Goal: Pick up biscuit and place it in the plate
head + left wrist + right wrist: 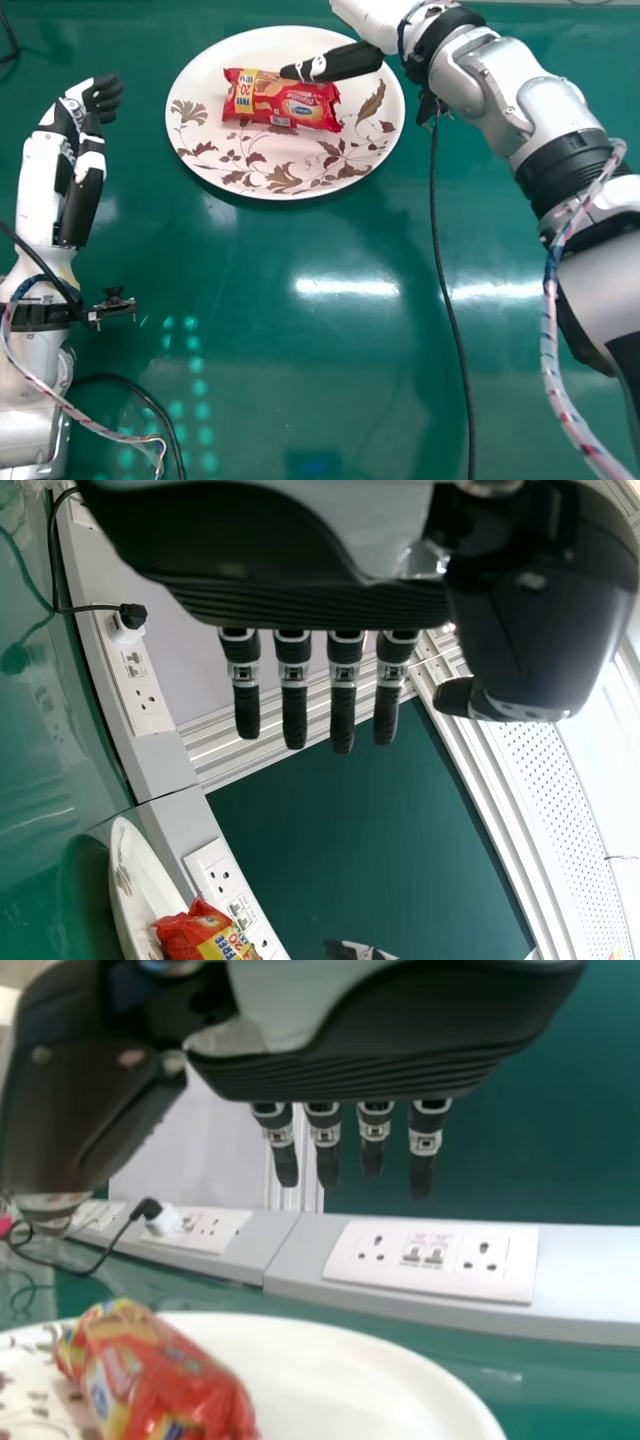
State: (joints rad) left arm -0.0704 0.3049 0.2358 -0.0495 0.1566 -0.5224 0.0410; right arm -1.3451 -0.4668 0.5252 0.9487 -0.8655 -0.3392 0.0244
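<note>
Head view: biscuit pack (pixel 285 103) on plate (pixel 240 172); right hand (pixel 345 62) over its edge, fingers extended, released. Left hand (pixel 88 150) idle, likewise released. Probable step: withdrawal; raise first, then retract, without nudging pack or rim. Fingertip clearance above pack indeterminate; right wrist view crops both pack and plate.
</note>
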